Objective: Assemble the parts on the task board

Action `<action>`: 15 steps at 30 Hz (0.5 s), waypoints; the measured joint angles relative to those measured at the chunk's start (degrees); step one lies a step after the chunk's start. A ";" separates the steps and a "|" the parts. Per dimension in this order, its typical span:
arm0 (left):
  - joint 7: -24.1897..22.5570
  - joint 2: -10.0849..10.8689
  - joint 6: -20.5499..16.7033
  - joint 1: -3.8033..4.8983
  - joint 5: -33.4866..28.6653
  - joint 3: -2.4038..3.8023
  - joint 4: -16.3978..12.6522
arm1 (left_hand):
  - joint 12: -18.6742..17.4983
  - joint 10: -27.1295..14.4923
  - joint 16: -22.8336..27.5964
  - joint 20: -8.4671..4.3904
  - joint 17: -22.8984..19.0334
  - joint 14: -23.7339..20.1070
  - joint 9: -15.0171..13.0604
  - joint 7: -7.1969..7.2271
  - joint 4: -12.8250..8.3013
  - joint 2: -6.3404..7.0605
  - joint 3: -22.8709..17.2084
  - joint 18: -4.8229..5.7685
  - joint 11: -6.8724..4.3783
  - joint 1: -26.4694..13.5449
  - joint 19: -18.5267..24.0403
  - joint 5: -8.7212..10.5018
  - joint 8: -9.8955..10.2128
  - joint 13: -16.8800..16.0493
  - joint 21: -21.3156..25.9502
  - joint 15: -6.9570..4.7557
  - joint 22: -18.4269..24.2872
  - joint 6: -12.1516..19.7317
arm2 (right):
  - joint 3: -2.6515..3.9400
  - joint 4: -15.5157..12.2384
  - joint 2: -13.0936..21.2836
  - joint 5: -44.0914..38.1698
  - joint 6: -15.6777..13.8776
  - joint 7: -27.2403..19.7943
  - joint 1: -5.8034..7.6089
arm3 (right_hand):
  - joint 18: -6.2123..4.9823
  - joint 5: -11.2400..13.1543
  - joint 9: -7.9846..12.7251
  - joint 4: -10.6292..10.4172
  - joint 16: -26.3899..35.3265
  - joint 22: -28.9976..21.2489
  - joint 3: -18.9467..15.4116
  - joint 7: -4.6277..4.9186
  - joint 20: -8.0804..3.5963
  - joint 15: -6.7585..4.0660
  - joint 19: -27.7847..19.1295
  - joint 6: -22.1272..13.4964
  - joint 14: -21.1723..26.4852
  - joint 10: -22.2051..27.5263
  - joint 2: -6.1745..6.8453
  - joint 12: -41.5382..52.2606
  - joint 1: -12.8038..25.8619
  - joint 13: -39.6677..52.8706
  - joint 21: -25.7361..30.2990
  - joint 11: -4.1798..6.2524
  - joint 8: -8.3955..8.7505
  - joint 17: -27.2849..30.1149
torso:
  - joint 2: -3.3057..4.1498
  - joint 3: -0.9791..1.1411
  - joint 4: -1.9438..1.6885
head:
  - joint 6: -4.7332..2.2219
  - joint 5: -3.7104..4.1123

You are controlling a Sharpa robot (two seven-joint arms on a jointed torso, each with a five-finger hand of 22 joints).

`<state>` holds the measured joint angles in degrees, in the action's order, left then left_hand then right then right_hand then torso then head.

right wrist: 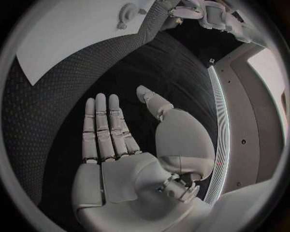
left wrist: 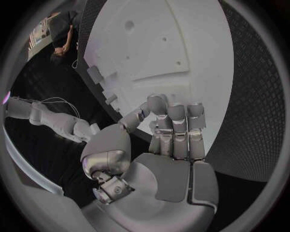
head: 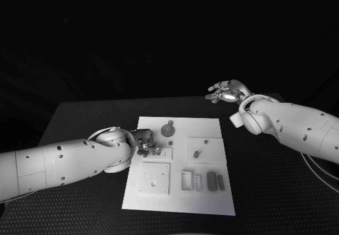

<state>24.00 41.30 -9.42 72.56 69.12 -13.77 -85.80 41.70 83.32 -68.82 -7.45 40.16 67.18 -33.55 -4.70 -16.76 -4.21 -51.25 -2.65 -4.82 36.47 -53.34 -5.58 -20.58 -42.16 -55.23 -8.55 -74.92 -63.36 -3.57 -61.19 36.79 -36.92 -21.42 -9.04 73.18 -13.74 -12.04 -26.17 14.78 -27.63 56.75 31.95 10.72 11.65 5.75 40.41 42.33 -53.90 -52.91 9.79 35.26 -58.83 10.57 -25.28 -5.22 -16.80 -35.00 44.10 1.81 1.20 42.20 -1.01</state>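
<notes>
The white task board [head: 180, 193] lies in the middle of the black table. On it are a round grey part [head: 167, 129], two small grey parts [head: 196, 154] and long grey parts [head: 216, 180] beside a white frame [head: 186, 179]. My left hand [head: 145, 143] is over the board's left edge, fingertips down by a small square plate [head: 162, 153]. In the left wrist view the left hand [left wrist: 172, 140] has its fingers together and the thumb against the first finger; I cannot tell if anything is between them. My right hand [head: 226, 92] is raised off the board's far right corner, and the right hand [right wrist: 121, 140] shows flat and empty.
A square plate [head: 155, 177] with small holes sits at the board's near left. Black table [head: 275, 186] surrounds the board on all sides. The right wrist view shows the board [right wrist: 72, 38] and the round part [right wrist: 128, 10] beyond the open palm.
</notes>
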 measured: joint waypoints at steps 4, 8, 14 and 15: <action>0.05 -0.05 0.00 -0.01 0.19 0.00 0.00 | 0.00 0.00 0.00 0.00 0.00 -0.01 0.00 0.02 0.00 -0.01 0.00 0.00 0.00 0.01 0.00 0.10 0.00 0.00 0.00 0.01 0.00 -0.03 | 0.00 -0.03 0.02 0.00 0.00 0.00 0.00 | 0.01 0.00 0.00 0.00 0.23 0.00 0.00 0.01 0.00 0.00 0.00 -0.01 0.00 0.00 0.00 0.00 0.00 0.00 0.00 0.00 0.00 0.00 | 0.00 0.00 0.00 | -0.02 0.00; 0.08 -0.13 -0.01 -0.04 0.47 0.02 0.00 | 0.00 0.00 0.00 0.00 -0.08 -0.01 0.00 0.09 0.00 -0.01 0.00 0.00 0.00 0.01 0.00 0.10 0.00 0.07 0.00 0.01 0.00 -0.11 | 0.00 -0.05 0.03 0.00 0.00 0.00 0.00 | 0.00 -0.21 0.01 -0.01 0.23 0.05 -0.01 0.02 0.00 0.00 0.00 -0.02 0.00 0.00 0.00 0.00 0.00 -0.07 0.04 0.00 0.00 0.00 | 0.00 0.00 0.00 | -0.04 0.05; 0.12 -0.21 -0.04 -0.07 0.72 0.02 0.00 | 0.00 0.00 -0.22 0.00 -0.14 -0.03 -0.04 0.09 0.00 -0.01 0.01 0.00 0.00 0.03 0.00 0.32 0.01 0.07 0.00 0.04 0.01 -0.12 | 0.00 -0.05 0.00 0.00 0.00 0.00 0.00 | 0.01 -0.23 0.05 -0.16 0.23 0.06 -0.16 0.06 0.00 0.19 0.00 -0.06 0.19 0.00 0.00 0.00 0.00 -0.14 0.22 0.00 0.00 -0.05 | -0.01 0.00 0.01 | -0.08 0.12; 0.13 -0.22 -0.04 -0.07 0.75 0.02 -0.02 | 0.00 0.00 -0.22 0.00 -0.14 -0.09 -0.04 0.08 0.00 -0.01 0.01 0.00 0.00 0.03 0.00 0.33 0.01 0.07 0.00 0.10 0.01 -0.13 | 0.00 -0.06 0.00 0.00 0.00 0.00 0.00 | 0.01 -0.23 0.05 -0.16 0.23 0.05 -0.16 0.06 0.00 0.19 0.00 -0.06 0.19 0.00 0.00 0.00 0.00 -0.13 0.22 0.00 0.00 -0.05 | -0.01 0.00 0.01 | -0.08 0.12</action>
<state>24.13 41.08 -9.45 72.49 69.88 -13.75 -85.81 41.70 83.32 -69.04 -7.45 40.02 67.08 -33.59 -4.61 -16.76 -4.23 -51.24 -2.65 -4.82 36.50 -53.34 -5.25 -20.57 -42.09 -55.23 -8.45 -74.92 -63.48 -3.57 -61.25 36.80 -36.92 -21.42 -9.04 73.18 -13.73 -12.26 -26.12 14.61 -27.40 56.81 31.78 10.78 11.64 5.94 40.41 42.27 -53.70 -52.91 9.79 35.26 -58.83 10.44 -25.05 -5.22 -16.80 -35.05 44.10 1.81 1.21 42.12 -0.89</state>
